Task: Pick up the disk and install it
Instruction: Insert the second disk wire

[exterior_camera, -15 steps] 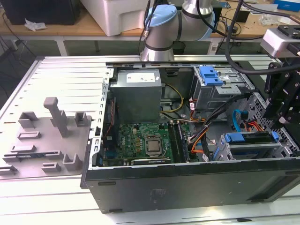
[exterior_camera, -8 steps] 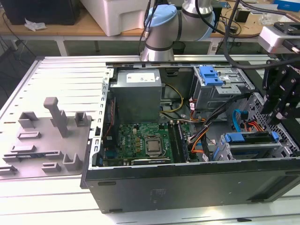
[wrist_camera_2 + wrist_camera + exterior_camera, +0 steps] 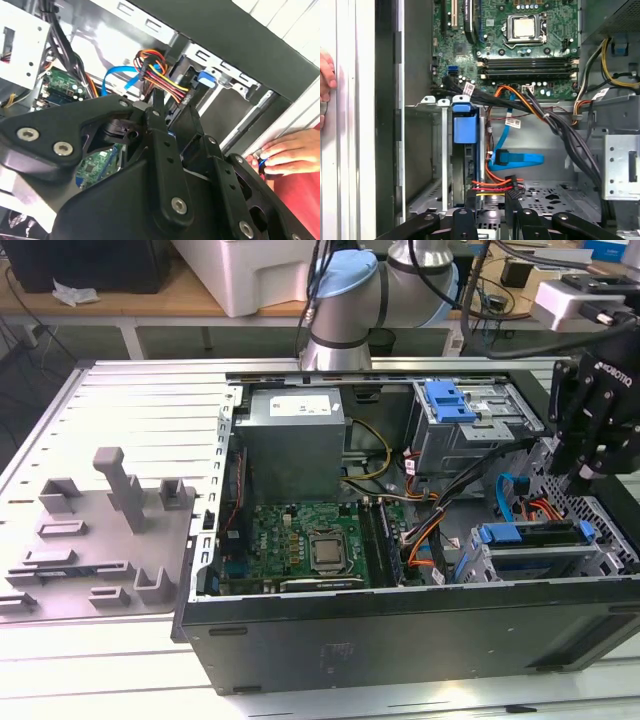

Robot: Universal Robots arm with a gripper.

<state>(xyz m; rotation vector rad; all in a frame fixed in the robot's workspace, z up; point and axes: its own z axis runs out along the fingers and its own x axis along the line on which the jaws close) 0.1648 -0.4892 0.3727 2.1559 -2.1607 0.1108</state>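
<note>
Slatted grey metal table [image 3: 120, 660] carries one open computer case [image 3: 400, 640] lying on its side, with one grey holder plate [image 3: 100, 540] of pegs and blocks beside it on the exterior view's left. From my remote station I count one green motherboard [image 3: 310, 540] with one bare processor [image 3: 328, 552], one grey power supply [image 3: 295, 440], and two drive cages. The cage farther from the case's dark wall has one blue bracket [image 3: 450, 400] on top. The nearer cage [image 3: 535, 555], against that wall at the exterior view's right, holds the disk [image 3: 530, 533]; I see it edge-on, mostly as its blue carrier, sitting down in the slot.

In the first wrist view the disk [image 3: 464, 129] stands in the cage, its blue tab at the cage's mouth, and one blue flat cable [image 3: 517, 159] and one bundle of red, orange and yellow wires [image 3: 495, 184] lie just beside it.

One black gripper [image 3: 585, 478] hangs over that end of the case, above the cage and not touching the disk. In the first wrist view the gripper [image 3: 491, 197] has its two fingers spread apart with nothing between them but the wires beyond.

One person's hand [image 3: 285, 155] rests outside the case wall; I see the same hand [image 3: 326, 75] in the first wrist view.
</note>
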